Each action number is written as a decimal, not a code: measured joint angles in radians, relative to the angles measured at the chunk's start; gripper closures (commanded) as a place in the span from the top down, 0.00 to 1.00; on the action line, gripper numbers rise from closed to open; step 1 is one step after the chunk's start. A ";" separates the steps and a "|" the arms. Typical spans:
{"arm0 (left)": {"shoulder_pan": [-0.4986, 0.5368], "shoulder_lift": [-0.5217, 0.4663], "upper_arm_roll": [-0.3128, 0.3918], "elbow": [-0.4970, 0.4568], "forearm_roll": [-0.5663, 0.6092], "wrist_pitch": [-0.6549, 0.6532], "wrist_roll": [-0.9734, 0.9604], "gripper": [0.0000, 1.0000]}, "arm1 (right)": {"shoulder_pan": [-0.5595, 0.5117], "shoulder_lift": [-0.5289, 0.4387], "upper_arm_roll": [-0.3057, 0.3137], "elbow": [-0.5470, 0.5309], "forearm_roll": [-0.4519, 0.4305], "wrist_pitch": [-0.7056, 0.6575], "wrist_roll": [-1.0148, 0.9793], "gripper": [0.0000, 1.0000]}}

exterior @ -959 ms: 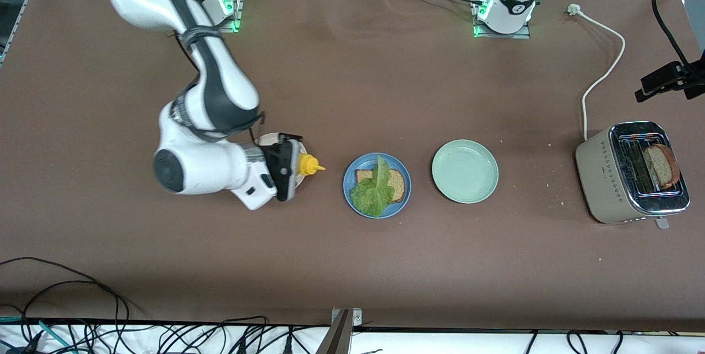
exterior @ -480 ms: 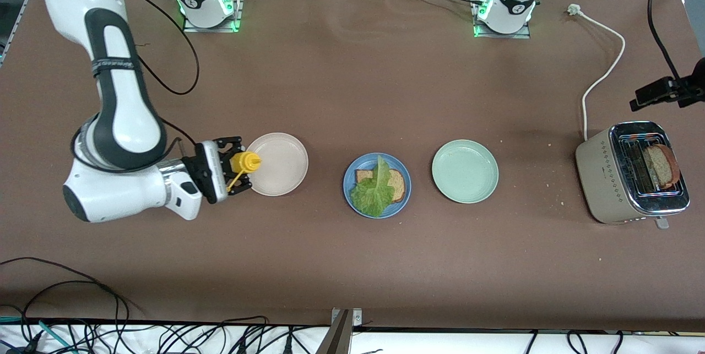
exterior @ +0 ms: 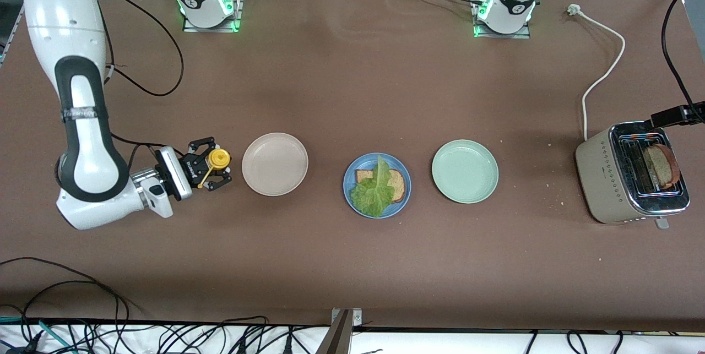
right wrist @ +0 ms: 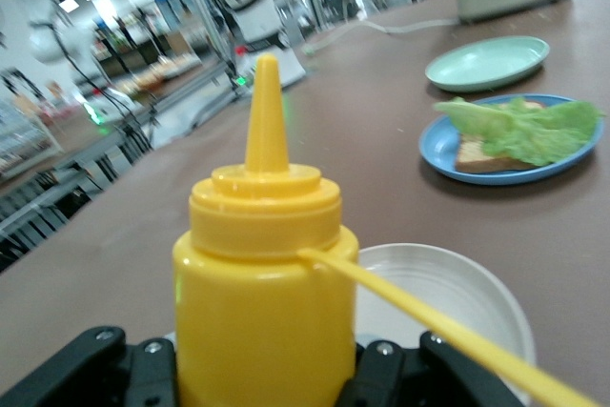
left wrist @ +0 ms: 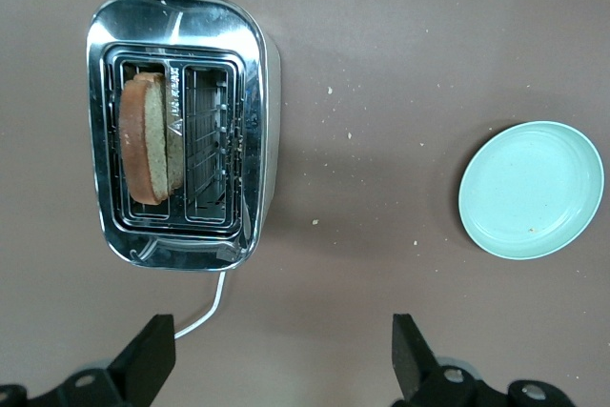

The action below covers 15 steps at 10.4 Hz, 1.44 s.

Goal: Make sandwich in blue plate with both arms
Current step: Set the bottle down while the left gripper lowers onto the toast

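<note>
Gripping a glossy yellow squeeze bottle (exterior: 220,159) with a conical nozzle, the right gripper (exterior: 212,165) has its black fingers closed on the bottle's round body; a thin yellow cap strap (right wrist: 448,331) angles off its collar. Bottle and gripper sit just beside the beige plate (exterior: 275,164), toward the right arm's end of the table.

On the round, matte blue plate (exterior: 377,185) at the table's middle lies one square slice of speckled brown bread (exterior: 397,184) with a ruffled green lettuce leaf (exterior: 373,191) draped over it, its tip pointing to about twelve o'clock on the plate. No second slice covers it.

A smooth pale green plate (exterior: 465,171) stands just beside the blue one, at its three o'clock in the front view. Well apart, toward the left arm's end, a cream toaster (exterior: 632,173) with a chromed top holds a slice of toast (exterior: 660,165) upright in one slot; its white cord (exterior: 604,75) trails toward the left arm's base.

The left gripper (left wrist: 281,359) hangs over bare table by the toaster, jaws spread wide and holding nothing.

Brown matte cloth lies open between plates and bases, and between plates and the table's near edge.
</note>
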 measured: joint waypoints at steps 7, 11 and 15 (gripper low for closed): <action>0.094 0.167 0.001 0.003 0.038 0.091 0.209 1.00 | -0.085 0.152 0.001 -0.005 0.046 -0.128 -0.338 0.13; 0.127 0.222 0.001 0.003 0.117 0.147 0.208 1.00 | -0.107 0.179 0.001 -0.005 0.046 -0.129 -0.430 0.13; 0.138 0.241 0.001 -0.035 0.135 0.212 0.174 0.94 | -0.106 0.207 0.007 -0.005 0.058 -0.129 -0.465 0.16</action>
